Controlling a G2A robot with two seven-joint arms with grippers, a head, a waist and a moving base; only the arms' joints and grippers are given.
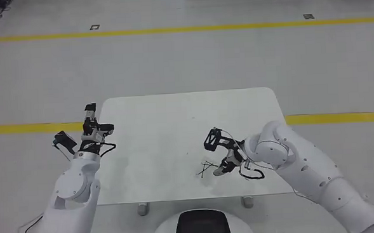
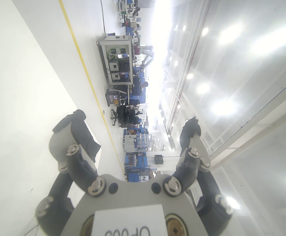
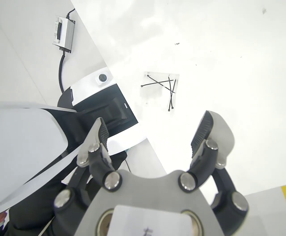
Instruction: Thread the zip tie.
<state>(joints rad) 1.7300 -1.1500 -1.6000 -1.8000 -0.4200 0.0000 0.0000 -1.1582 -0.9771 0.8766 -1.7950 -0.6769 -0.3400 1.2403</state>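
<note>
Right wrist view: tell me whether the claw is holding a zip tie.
No, the right claw is open and empty; the zip ties lie crossed on the table, apart from it.

Bright, even light comes from ceiling lamps point(image 2: 223, 107), which bloom into white glare across the left wrist view. The table point(image 1: 174, 117) glares near-white in the right wrist view, with only faint shadows under the zip ties point(image 3: 159, 83). Both wrist views bend straight lines near their edges
</note>
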